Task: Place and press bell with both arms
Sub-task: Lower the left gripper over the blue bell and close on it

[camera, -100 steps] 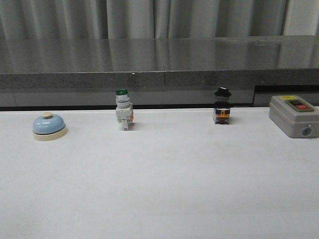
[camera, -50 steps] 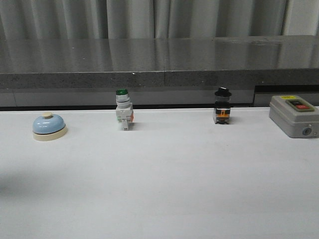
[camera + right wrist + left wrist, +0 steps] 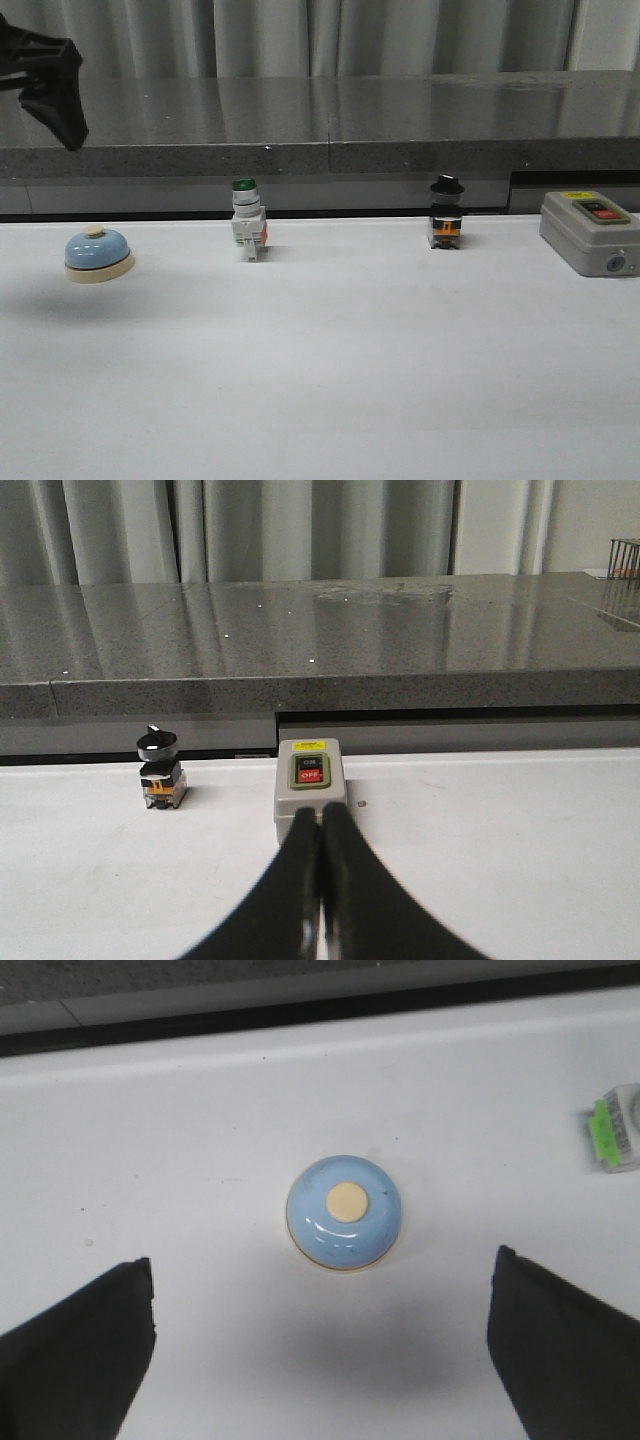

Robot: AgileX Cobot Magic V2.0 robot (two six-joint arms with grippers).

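The front view shows the bell [image 3: 98, 255] standing on the white table [image 3: 330, 360] at its far left, with only a piece of the left gripper [image 3: 45, 85] in the upper left corner, well above the bell and apart from it; the right gripper is outside that view. The left wrist view looks straight down on the bell [image 3: 344, 1213], which lies between the two fingers [image 3: 75, 1345], jaws spread wide and touching nothing. The right wrist view alone shows the right gripper [image 3: 320, 880], its fingers pressed together and empty, with a grey switch box [image 3: 309, 785] just beyond the tips. Along the back of the table stand a green-capped switch [image 3: 246, 233], a black-knobbed switch [image 3: 446, 212] and the grey switch box [image 3: 590, 232], all well apart from the bell. Nothing stands between the bell and the open fingers. The bell sits upright on its cream base, button [image 3: 347, 1202] pointing straight up.
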